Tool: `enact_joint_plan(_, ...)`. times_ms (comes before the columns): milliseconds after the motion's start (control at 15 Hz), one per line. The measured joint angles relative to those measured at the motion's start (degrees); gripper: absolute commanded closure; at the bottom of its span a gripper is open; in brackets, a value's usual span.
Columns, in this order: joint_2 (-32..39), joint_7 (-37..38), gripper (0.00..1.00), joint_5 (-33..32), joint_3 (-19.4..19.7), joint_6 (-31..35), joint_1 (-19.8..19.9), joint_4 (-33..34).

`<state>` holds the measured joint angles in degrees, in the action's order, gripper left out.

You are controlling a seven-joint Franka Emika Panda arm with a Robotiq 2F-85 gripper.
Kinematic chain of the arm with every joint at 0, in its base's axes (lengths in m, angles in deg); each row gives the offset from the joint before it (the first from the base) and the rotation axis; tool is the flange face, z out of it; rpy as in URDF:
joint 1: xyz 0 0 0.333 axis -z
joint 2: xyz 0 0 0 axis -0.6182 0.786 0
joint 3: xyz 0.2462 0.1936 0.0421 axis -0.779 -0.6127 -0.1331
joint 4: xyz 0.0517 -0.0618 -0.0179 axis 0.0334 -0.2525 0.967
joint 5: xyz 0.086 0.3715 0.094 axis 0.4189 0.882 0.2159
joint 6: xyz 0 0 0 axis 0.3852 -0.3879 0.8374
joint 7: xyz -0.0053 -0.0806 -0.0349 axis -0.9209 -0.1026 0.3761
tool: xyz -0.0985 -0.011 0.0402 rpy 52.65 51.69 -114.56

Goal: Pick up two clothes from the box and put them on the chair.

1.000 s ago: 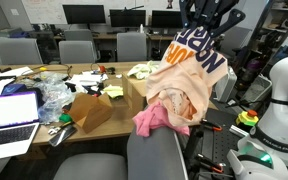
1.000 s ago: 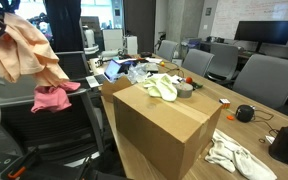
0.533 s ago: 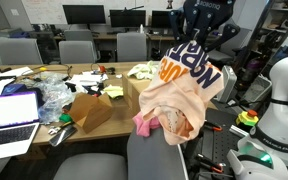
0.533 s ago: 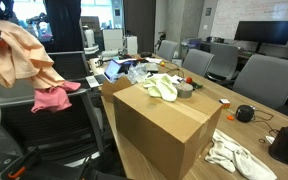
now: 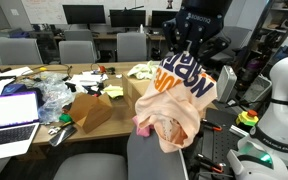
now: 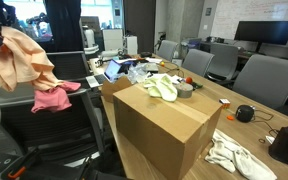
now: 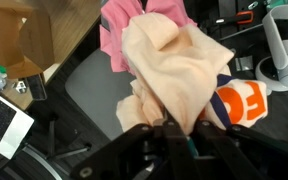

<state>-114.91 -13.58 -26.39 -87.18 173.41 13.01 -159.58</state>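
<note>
The largest writing we can find is on the peach garment (image 5: 179,95). In an exterior view its white panel carries big orange and navy letters, but it is folded over and we cannot read a word. In the wrist view part of the same lettering (image 7: 246,100) shows at the right, again too crumpled to read.

The gripper (image 5: 192,42) has its fingers pinched tight on the bunched top of this garment. The cloth hangs free below it, over the chair (image 5: 159,155), and the wrist view shows the fabric gathered right between the fingers (image 7: 170,138).

From the left in that exterior view, an open laptop (image 5: 9,115) sits on the table. Next comes the open cardboard box (image 5: 89,110), then a pale yellow cloth (image 5: 141,72) farther back. The pink cloth (image 5: 144,122) lies on the chair, touching the hanging garment's lower edge. In an exterior view the pink cloth (image 6: 52,98) sits just under the peach garment (image 6: 19,58).
</note>
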Motion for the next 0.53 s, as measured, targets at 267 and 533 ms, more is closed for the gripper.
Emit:
enact_joint_plan(267, 2.1, 2.3, 0.97, -0.9, -0.3, 2.1, 1.1, -1.3)
enact_joint_plan(533, 4.1, 5.2, 0.97, -1.8, -0.3, 3.4, 2.8, -3.5)
